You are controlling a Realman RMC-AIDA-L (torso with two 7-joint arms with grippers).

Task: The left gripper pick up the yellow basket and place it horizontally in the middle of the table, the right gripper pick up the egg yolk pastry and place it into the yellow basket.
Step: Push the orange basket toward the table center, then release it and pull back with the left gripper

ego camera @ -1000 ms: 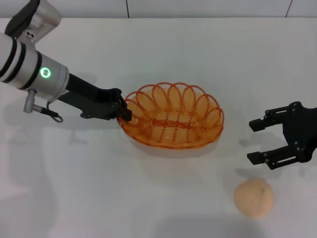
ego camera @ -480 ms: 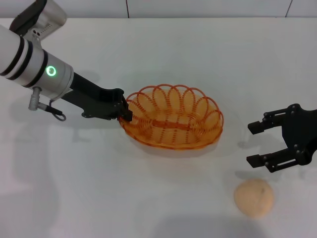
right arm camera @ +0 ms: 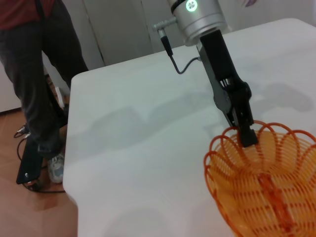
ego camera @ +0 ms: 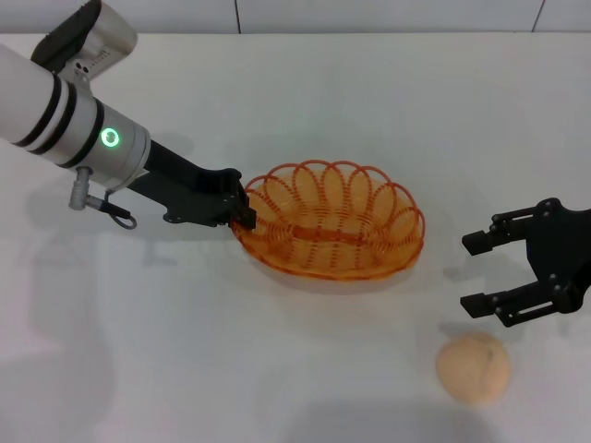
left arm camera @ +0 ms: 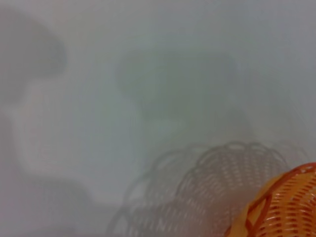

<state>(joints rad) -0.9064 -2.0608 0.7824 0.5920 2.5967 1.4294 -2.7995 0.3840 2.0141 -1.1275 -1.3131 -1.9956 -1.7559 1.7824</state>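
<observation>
One orange basket (ego camera: 332, 220), one egg yolk pastry (ego camera: 473, 368), two grippers

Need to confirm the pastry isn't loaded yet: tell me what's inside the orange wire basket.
Only the orange wire basket's own coiled base shows inside. The left gripper clamps its rim; the peach-tan pastry lies outside on the white table.

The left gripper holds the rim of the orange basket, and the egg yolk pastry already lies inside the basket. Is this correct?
Not quite. The left gripper does hold the orange basket by its rim, but the egg yolk pastry lies on the table, outside the basket, below the right gripper. The head view shows this.
</observation>
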